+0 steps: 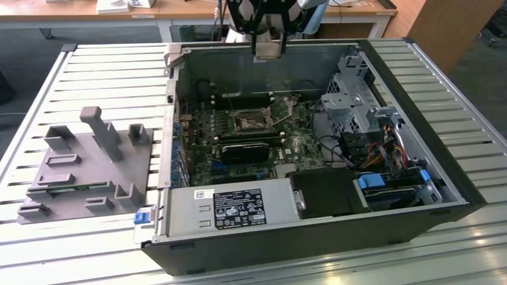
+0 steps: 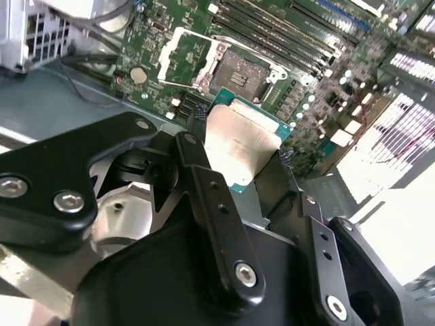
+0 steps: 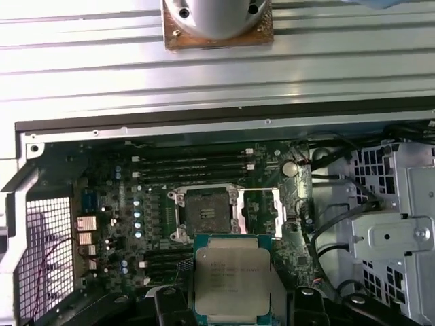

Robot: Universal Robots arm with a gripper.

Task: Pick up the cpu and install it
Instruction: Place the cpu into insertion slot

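- My arm hangs high over the open computer case [image 1: 317, 228]. My pincer [image 1: 268, 48] points down, close to the case's back wall.
- My pincer is clenched on the cpu [image 2: 239, 144]. In the second wrist view, a black finger [image 2: 204, 193] presses on each side of it.
- The cpu is up in the air between my fingers, not touching the board.
- In the first wrist view, the black socket [image 3: 207, 212] lies on the green board [image 3: 122, 204] below my pincer. It is well apart from the cpu, and its metal frame [image 3: 264, 212] is swung open beside it.
- The exterior view shows a grey tray [image 1: 79, 172] on the slatted table [image 1: 103, 77]. It is far from my pincer, on the exterior view's left.
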